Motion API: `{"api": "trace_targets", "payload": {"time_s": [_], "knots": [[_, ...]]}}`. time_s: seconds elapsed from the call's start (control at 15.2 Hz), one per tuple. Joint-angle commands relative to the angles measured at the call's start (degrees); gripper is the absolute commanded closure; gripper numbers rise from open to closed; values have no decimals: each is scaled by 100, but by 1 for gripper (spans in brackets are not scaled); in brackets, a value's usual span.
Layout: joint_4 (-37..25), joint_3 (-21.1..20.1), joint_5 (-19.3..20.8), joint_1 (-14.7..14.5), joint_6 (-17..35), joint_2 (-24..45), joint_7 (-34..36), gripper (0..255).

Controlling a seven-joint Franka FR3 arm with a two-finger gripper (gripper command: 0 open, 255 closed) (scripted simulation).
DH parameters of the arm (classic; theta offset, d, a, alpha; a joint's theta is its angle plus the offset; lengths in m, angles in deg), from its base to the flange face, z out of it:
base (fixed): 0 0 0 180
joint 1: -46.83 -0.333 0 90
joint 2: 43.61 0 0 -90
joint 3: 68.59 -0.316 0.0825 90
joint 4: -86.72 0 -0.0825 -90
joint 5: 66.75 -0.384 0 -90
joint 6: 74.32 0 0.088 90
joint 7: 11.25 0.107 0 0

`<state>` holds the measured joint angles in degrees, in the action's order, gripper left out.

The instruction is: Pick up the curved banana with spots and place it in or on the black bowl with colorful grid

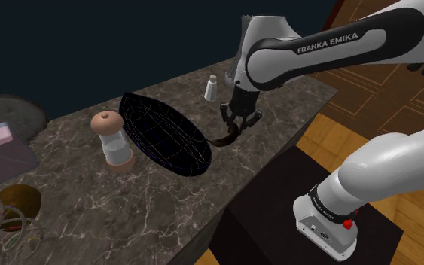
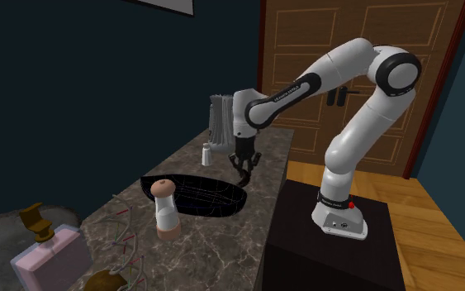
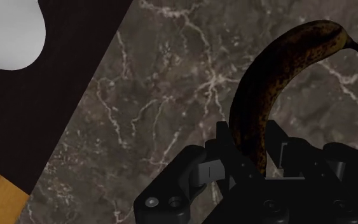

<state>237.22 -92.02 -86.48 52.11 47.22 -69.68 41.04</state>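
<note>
my fingers [image 1: 238,125] are closed tight on one end of the banana [image 3: 269,89], and that gripped end is buried between them, so i cannot see how far it reaches into my hand. the banana is brown with dark spots; its long axis runs straight out from my fingers, then bends in an arc to a thin dark stem tip at the far end. in the shoulder view it hangs below my fingers and curls toward that view's left, pointing at the near rim of the black bowl [image 1: 165,135]. it is small and dark there, and i cannot tell whether its tip touches the rim or the marble surface [image 1: 157,203] beneath. the bowl's grid shows as faint thin lines. a grinder [image 1: 112,141] with a brown cap stands just beside the bowl on the shoulder view's left, and a small white shaker [image 1: 212,88] stands behind my hand. the things at that view's lower left are cut off by the edge.
</note>
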Motion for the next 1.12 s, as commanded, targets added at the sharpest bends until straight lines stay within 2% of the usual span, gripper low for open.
{"api": "trace_targets", "payload": {"time_s": [0.0, 1.06], "knots": [[-99, 31, 20, 0, -191, -91, 21, 255], [-995, 294, 199, 35, -1561, -571, 146, 255]]}}
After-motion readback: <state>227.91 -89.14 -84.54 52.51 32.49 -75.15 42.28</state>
